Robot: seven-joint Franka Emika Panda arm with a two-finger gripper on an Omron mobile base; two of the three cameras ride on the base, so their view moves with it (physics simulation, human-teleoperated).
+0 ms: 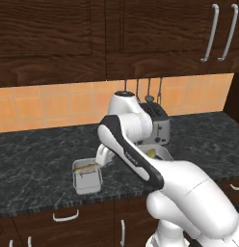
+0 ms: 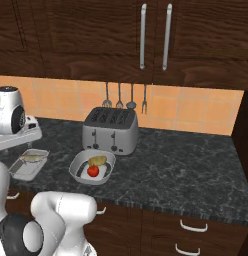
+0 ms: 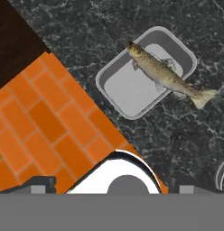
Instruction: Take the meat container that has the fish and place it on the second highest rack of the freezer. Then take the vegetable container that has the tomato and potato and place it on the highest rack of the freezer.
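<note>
The meat container [image 3: 132, 90], a shallow grey rectangular tray, sits on the dark counter with the fish [image 3: 163, 74] lying slantwise over its rim. It also shows near the counter's front edge [image 1: 86, 179] and at the left [image 2: 27, 167]. The vegetable container [image 2: 78, 172], a round grey bowl, holds a red tomato [image 2: 93, 171] and a potato [image 2: 97, 160]. My gripper [image 3: 113, 184] is open, jaws wide, nothing between them. It hangs above the counter, short of the meat container and clear of it. The freezer is out of view.
A silver toaster [image 2: 109, 131] stands behind the vegetable container, with utensils hanging on the orange tile wall [image 2: 196, 110]. Dark cabinets run above the counter and drawers below. Bare counter stretches to the right [image 2: 186, 165]. My arm [image 1: 128, 144] covers most of the bowl.
</note>
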